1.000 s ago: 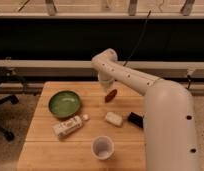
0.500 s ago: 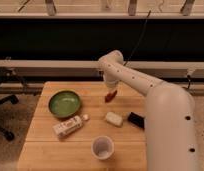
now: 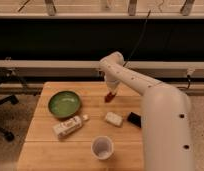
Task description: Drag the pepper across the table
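Observation:
The pepper [image 3: 110, 97] is a small dark red, elongated item lying on the light wooden table [image 3: 45, 140], toward the back, right of the middle. My gripper [image 3: 113, 90] hangs from the white arm directly over the pepper's far end and appears to touch it. The arm reaches in from the lower right and hides part of the table's right side.
A green bowl [image 3: 64, 103] sits at the back left. A white bottle [image 3: 68, 126] lies on its side in front of it. A white rounded block [image 3: 114, 119] and a black block [image 3: 134, 119] lie right of centre. A white cup [image 3: 102, 147] stands near the front.
The gripper has come down a little and is opening. The pepper is in about the same place.

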